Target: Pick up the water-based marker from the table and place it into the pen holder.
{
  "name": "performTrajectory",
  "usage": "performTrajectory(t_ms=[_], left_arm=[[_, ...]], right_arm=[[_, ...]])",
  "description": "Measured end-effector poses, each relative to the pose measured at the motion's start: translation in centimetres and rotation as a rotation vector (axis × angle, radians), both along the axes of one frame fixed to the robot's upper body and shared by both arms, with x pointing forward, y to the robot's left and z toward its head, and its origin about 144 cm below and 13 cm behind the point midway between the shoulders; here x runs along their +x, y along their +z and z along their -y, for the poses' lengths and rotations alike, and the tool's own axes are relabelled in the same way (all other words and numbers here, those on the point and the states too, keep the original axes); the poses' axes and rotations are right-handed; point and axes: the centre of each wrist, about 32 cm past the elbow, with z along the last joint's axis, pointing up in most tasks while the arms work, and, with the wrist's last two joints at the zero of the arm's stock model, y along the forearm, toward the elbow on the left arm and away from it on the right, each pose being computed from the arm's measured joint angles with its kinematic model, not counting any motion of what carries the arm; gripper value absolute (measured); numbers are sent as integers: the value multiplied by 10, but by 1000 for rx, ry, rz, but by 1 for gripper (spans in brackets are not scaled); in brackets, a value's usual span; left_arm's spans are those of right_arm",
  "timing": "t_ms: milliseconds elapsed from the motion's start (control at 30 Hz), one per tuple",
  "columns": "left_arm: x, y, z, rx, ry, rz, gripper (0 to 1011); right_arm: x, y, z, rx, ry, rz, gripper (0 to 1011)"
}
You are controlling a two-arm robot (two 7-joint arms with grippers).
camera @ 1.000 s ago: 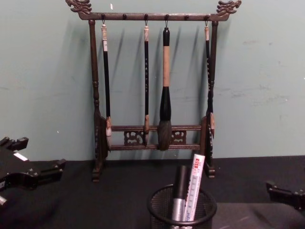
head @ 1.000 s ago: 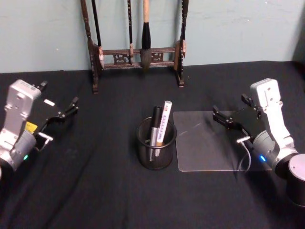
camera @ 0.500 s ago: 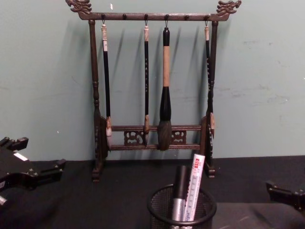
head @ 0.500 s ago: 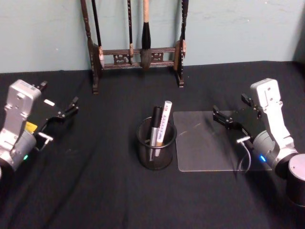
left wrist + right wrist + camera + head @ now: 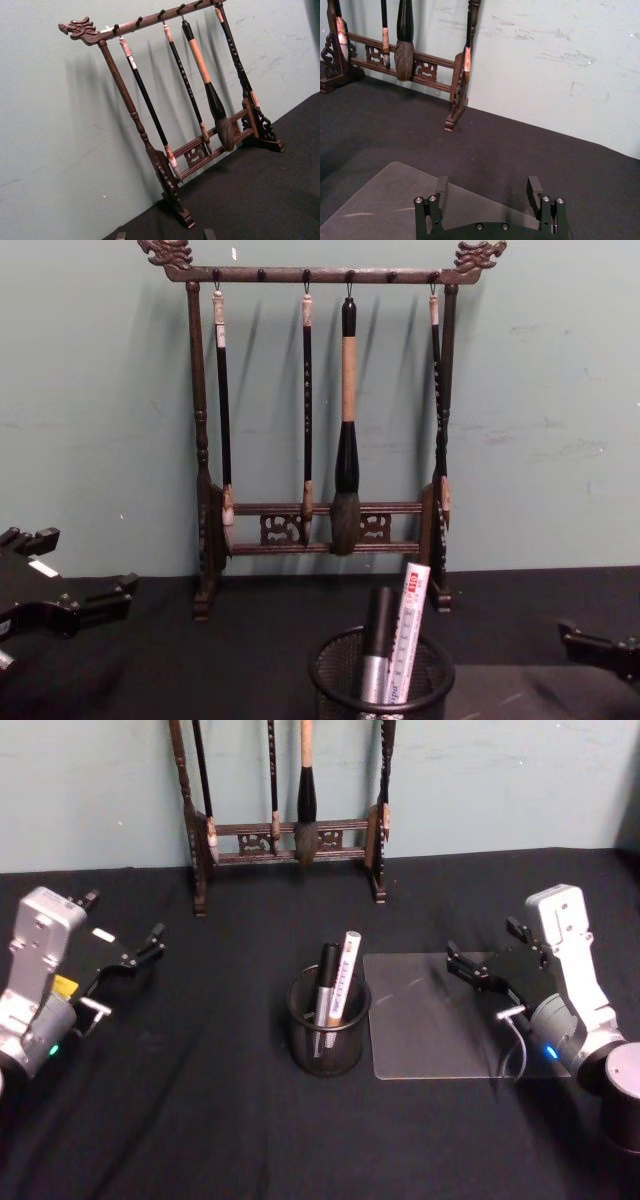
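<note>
I compare the last second of the head view: nothing has shifted. The water-based marker (image 5: 345,978) stands upright in the pen holder (image 5: 328,1032) beside a dark pen (image 5: 325,982), so I judge the placement complete.

The right hand (image 5: 468,970) hovers over the clear mat (image 5: 430,1030), well apart from the holder, fingers spread wide and empty in the right wrist view. The left hand (image 5: 140,952) is parked at the left side of the worktop (image 5: 200,1120), holding nothing; it is fully open.

The chest view cuts off the holder's base. The brush rack (image 5: 320,420) stands behind. The marker's label print is illegible.
</note>
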Motion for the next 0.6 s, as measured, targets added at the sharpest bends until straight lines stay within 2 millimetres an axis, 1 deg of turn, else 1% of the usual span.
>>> performTrajectory(t_ms=[600], left_arm=[[0, 0, 0, 0, 0, 0, 1001]], right_arm=[[0, 0, 0, 0, 0, 0, 1002]])
